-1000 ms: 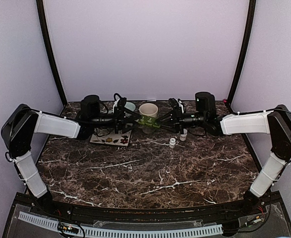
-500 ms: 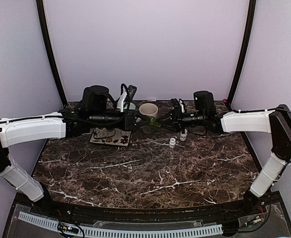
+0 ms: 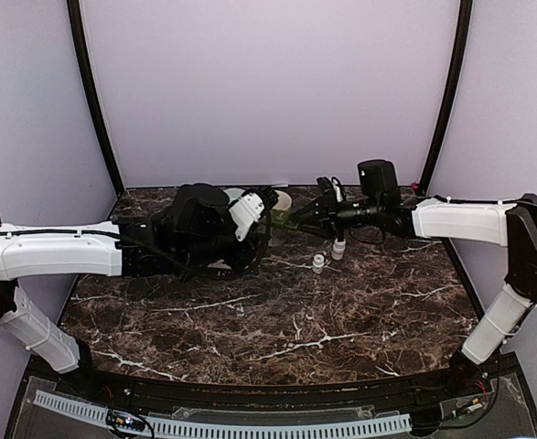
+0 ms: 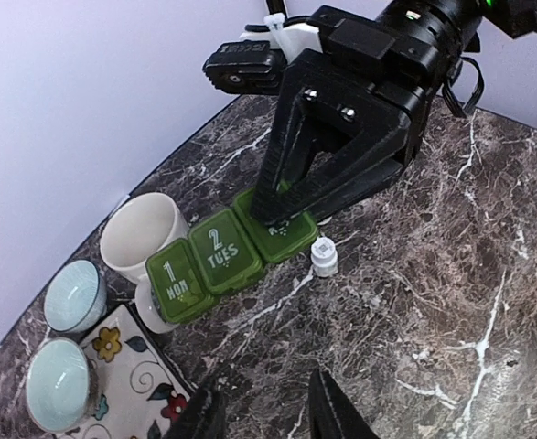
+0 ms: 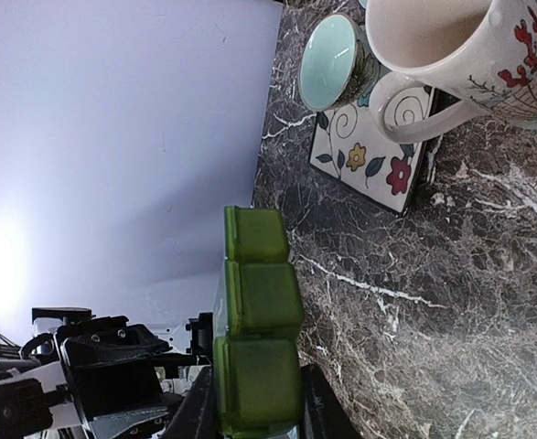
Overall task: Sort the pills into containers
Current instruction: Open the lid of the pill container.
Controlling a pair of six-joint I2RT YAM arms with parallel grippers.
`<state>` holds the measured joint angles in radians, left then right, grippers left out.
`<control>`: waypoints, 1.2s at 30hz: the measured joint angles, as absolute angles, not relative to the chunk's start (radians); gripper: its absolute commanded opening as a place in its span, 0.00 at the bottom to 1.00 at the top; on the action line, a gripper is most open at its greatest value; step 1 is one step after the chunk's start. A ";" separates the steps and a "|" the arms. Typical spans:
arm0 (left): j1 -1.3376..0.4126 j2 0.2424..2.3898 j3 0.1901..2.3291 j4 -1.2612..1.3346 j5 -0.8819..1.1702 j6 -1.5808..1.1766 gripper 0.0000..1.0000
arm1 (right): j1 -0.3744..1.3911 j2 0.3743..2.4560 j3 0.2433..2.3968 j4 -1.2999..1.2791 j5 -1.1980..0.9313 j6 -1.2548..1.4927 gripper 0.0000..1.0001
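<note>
A green pill organizer (image 4: 222, 261) with three shut lids, two of them marked MON and TUES, is held above the table near the mug. My right gripper (image 5: 254, 412) is shut on its end compartment (image 5: 257, 375), also seen in the top view (image 3: 286, 222). My left gripper (image 4: 263, 402) hovers over bare marble in front of the organizer, open with nothing between its fingers. A small white bottle (image 4: 324, 256) stands beside the organizer; the top view shows two such bottles (image 3: 318, 263) (image 3: 338, 249). No pills show in any view.
A cream mug (image 4: 144, 240) stands behind the organizer. Two pale teal bowls (image 4: 74, 294) (image 4: 56, 384) sit by a floral mat (image 4: 140, 375) at the back left. The left arm (image 3: 195, 233) covers the mat from above. The back wall is close.
My left arm has swung right and forward over the mat, its jaws narrowing. The right gripper has kept its hold on the organizer and shifted slightly toward the back.
</note>
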<state>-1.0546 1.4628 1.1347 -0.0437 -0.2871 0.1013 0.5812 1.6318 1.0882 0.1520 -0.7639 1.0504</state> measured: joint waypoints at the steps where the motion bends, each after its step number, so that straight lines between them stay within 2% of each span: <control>1: -1.068 1.467 1.134 -0.038 -0.320 0.133 0.36 | 0.582 1.632 1.092 0.141 -0.764 1.050 0.05; 12: -1.113 1.515 1.110 0.081 -0.516 0.361 0.47 | 0.588 1.591 1.119 0.078 -0.766 1.046 0.05; 36: -1.113 1.544 1.110 0.171 -0.497 0.449 0.47 | 0.609 1.628 1.184 -0.007 -0.762 1.009 0.04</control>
